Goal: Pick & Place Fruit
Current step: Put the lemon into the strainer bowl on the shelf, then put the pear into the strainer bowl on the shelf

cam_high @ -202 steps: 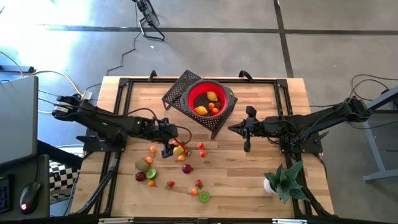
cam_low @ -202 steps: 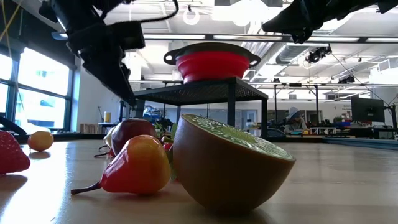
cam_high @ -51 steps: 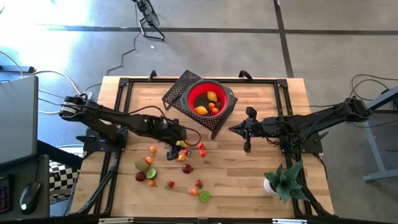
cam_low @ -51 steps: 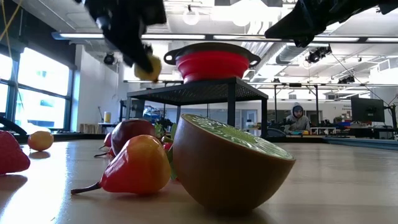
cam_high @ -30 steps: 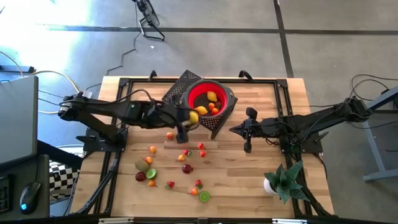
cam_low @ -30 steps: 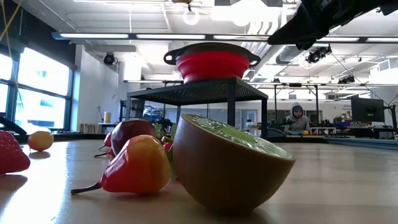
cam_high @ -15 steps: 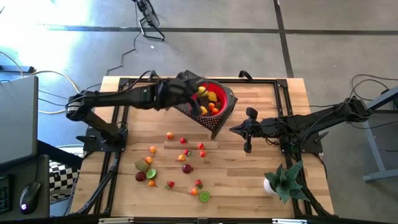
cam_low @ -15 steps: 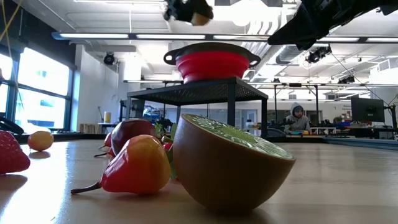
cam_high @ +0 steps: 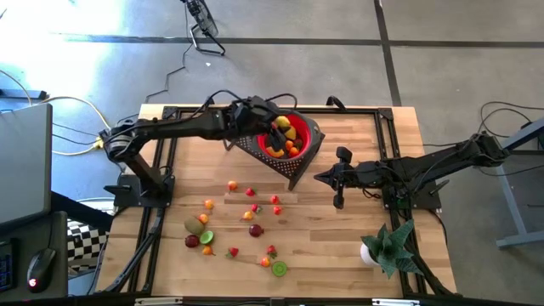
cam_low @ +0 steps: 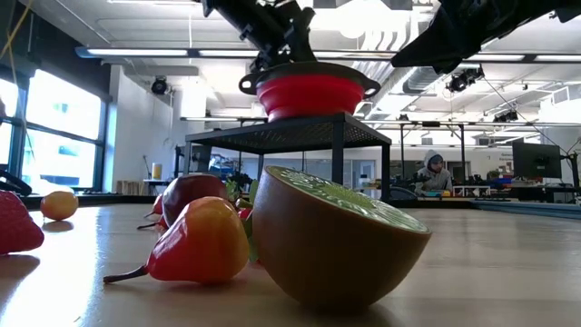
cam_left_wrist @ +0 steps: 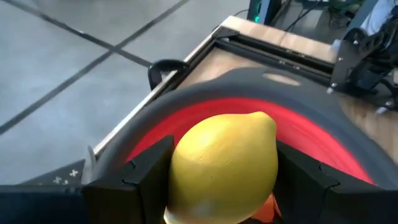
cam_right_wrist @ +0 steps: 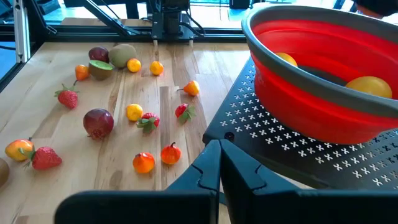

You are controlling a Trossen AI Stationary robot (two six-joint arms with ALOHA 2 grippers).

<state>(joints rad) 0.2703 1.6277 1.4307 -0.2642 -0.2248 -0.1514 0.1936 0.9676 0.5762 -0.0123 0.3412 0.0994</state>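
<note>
A red bowl [cam_high: 293, 140] with a grey rim stands on a black perforated stand [cam_high: 246, 123] at the table's far middle, with some yellow and orange fruit inside. My left gripper [cam_high: 276, 126] hovers over the bowl's left part, shut on a yellow lemon [cam_left_wrist: 224, 165]. In the low view it shows just above the bowl's rim [cam_low: 277, 36]. More small fruit [cam_high: 246, 221] lies scattered on the wooden table nearer the front. My right gripper [cam_high: 318, 177] waits shut, right of the stand and above the table. My left gripper pinches the lemon between its two fingers [cam_left_wrist: 146, 180], one on each of its long sides [cam_left_wrist: 180, 168]. The fingers come from the table's left, slanting down. The lemon is lifted clear, above the bowl's red inside [cam_left_wrist: 311, 134], its pointed tip away from the wrist.
A spiky green plant in a white pot [cam_high: 387, 245] stands at the front right. A halved kiwi [cam_low: 336, 236] and a red-yellow pear [cam_low: 200, 241] lie near the front edge. A person [cam_low: 428, 173] sits far behind the table.
My left gripper has carried the lemon from the stand's near left corner toward the table's far edge and right, to above the bowl, rising and rolling somewhat. It has closed on the lemon.
</note>
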